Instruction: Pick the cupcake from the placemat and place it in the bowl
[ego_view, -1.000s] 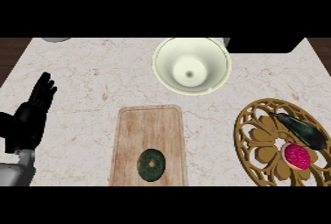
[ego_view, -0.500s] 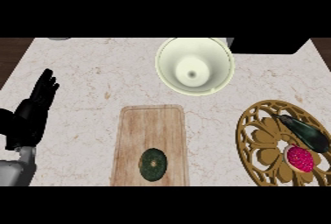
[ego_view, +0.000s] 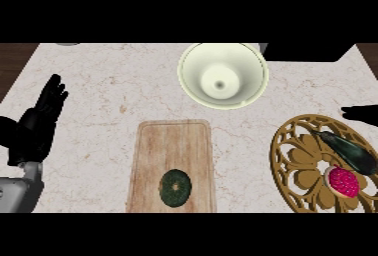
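Currently, cupcake (ego_view: 342, 181): pink-topped, on the golden openwork placemat (ego_view: 295, 165), well right of the cream bowl (ego_view: 223, 75).
Right hand (ego_view: 360, 113): only dark fingertips show, above the placemat; grip state cannot be told.
Left hand (ego_view: 38, 122): fingers straight, resting far left of the bowl.
Risk: the dark eggplant (ego_view: 353, 153) beside the cupcake may get knocked during the reach.

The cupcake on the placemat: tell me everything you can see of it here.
The cupcake is small and round, with bright pink, speckled topping and a pale cream rim. It sits on the gold openwork placemat, right of its middle near the view's lower right. A dark aubergine lies just above it, close or touching. No hand holds it.
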